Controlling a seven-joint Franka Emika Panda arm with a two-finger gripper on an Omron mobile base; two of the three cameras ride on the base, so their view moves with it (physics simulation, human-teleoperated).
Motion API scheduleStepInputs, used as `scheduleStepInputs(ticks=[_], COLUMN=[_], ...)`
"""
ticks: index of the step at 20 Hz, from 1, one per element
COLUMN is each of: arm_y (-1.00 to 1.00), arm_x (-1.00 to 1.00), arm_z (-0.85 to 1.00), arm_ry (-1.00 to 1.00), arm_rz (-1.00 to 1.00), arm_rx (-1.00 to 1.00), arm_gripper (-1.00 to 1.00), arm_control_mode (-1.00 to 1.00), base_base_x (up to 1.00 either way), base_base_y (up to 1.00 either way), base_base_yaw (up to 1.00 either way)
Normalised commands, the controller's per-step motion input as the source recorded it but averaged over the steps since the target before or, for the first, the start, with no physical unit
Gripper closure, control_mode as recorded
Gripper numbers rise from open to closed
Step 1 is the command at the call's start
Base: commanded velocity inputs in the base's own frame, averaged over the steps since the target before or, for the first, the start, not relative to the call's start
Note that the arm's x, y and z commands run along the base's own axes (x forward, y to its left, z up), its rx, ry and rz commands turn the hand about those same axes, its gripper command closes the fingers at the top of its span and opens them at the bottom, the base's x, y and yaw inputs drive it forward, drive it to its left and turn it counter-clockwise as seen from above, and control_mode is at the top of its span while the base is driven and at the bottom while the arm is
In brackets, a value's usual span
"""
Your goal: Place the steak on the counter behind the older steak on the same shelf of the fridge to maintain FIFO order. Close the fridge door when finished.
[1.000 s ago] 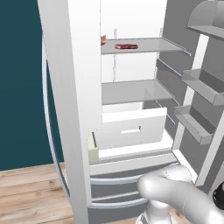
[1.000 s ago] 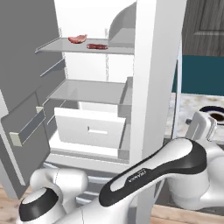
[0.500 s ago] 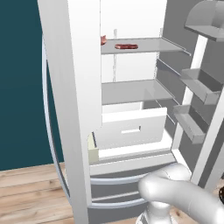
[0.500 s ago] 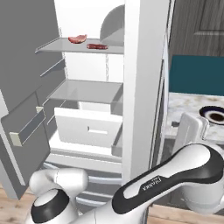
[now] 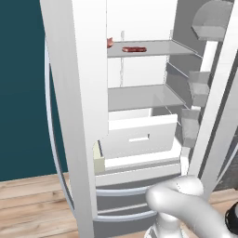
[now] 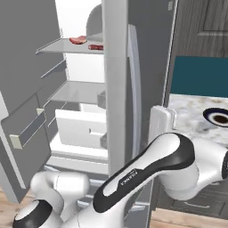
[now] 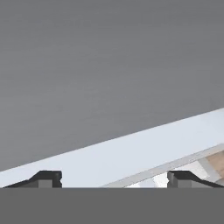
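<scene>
Swinging right since the earlier frame, the arm is carrying its empty, spread gripper to the fridge door to close it while the steak is resting behind the older steak at the shelf back edge.

Fridge outside matt grey, like brushed metal; inside smooth white plastic. Shelf thin pale grey, smooth. Counter polished veined marble. Floor light wood planks. Steaks raw, moist-looking.
</scene>
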Motion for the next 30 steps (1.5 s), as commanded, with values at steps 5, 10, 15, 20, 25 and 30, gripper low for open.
scheduleStepInputs(ticks=[5, 10, 15, 20, 25, 30], arm_y=[1.0, 0.96, 0.7, 0.41, 0.33, 0.23], arm_x=[0.43, 0.54, 0.61, 0.73, 0.73, 0.71], arm_z=[0.06, 0.17, 0.27, 0.28, 0.23, 0.23], arm_ry=[0.0, 0.0, 0.0, 0.0, 0.0, 0.0], arm_rz=[0.02, 0.0, -0.03, -0.09, -0.11, -0.13], arm_rx=[-0.01, -0.01, -0.01, -0.01, -0.02, -0.02], arm_gripper=[-1.0, -1.0, -1.0, -1.0, -1.0, -1.0], arm_control_mode=[-1.0, -1.0, -1.0, -1.0, -1.0, -1.0], base_base_x=[0.0, 0.0, 0.0, 0.0, 0.0, 0.0], base_base_y=[0.0, 0.0, 0.0, 0.0, 0.0, 0.0], base_base_yaw=[0.0, 0.0, 0.0, 0.0, 0.0, 0.0])
